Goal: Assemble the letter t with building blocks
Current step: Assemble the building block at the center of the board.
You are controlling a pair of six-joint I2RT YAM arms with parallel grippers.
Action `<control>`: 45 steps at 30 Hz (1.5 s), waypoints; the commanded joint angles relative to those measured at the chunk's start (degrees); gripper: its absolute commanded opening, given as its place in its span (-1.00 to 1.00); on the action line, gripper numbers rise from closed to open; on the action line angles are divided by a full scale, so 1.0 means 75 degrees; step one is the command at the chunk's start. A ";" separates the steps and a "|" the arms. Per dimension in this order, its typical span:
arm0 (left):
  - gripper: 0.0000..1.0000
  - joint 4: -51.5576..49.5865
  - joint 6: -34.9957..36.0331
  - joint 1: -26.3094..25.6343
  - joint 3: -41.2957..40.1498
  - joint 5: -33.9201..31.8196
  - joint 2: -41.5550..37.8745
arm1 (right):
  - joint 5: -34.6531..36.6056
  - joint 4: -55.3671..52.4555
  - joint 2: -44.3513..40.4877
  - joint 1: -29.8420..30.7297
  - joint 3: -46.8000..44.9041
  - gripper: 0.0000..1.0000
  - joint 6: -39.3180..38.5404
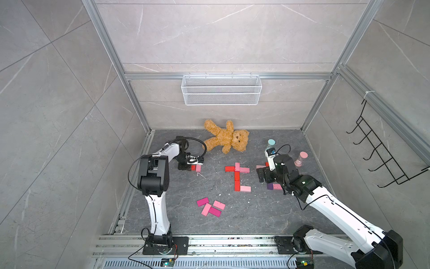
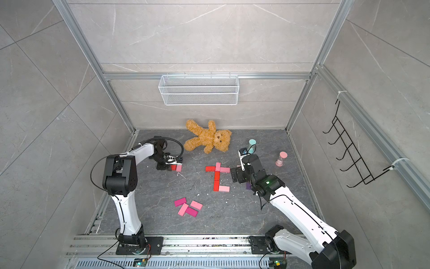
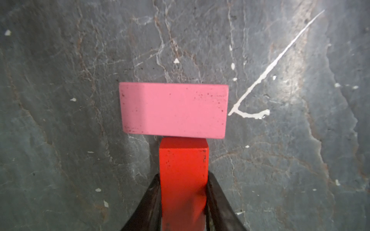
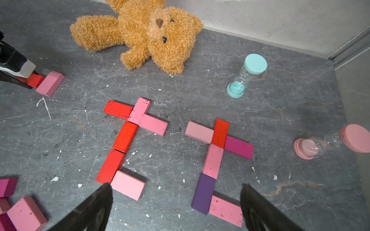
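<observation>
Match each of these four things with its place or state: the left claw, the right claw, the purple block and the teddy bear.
Things:
1. left claw
2. right claw
3. purple block
4. teddy bear

Places or states:
A. lying by the back wall
B. shut on a red block
C. open, holding nothing
D. in the stem of a letter t

Pairs: 1-B; 2-C; 3-D; 4-A

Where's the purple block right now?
On the robot's right, the purple block ends the stem of the t nearest the pink hourglass, seen in the right wrist view.
</observation>
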 commanded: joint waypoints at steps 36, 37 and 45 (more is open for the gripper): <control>-1.00 -0.0435 -0.0092 0.0014 -0.0260 0.0255 -0.0255 | 0.0052 -0.0043 -0.0134 -0.0019 -0.0114 1.00 0.0123; -1.00 -0.0444 -0.0104 0.0009 -0.0260 0.0267 -0.0244 | 0.0049 -0.0043 -0.0128 -0.0018 -0.0112 1.00 0.0131; -1.00 -0.0441 -0.0116 -0.0020 -0.0236 0.0334 -0.0295 | 0.0042 -0.0020 -0.0116 -0.0018 -0.0109 1.00 0.0122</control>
